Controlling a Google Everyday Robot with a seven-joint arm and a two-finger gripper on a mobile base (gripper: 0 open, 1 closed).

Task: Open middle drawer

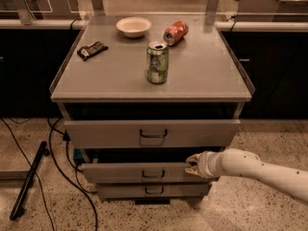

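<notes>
The middle drawer (130,173) is the second of three grey metal fronts under the cabinet top, with a small dark loop handle (153,173) at its centre. It stands pulled out a little, its front ahead of the bottom drawer (152,190). The top drawer (152,133) is taller and also stands out from the frame. My gripper (192,164) comes in from the right on a white arm and sits at the top edge of the middle drawer's front, right of the handle.
On the cabinet top (202,76) stand a green can (157,62), a tipped red can (175,32), a white bowl (133,26) and a dark snack packet (92,50). Cables (57,158) and a black bar (29,179) lie on the floor at left.
</notes>
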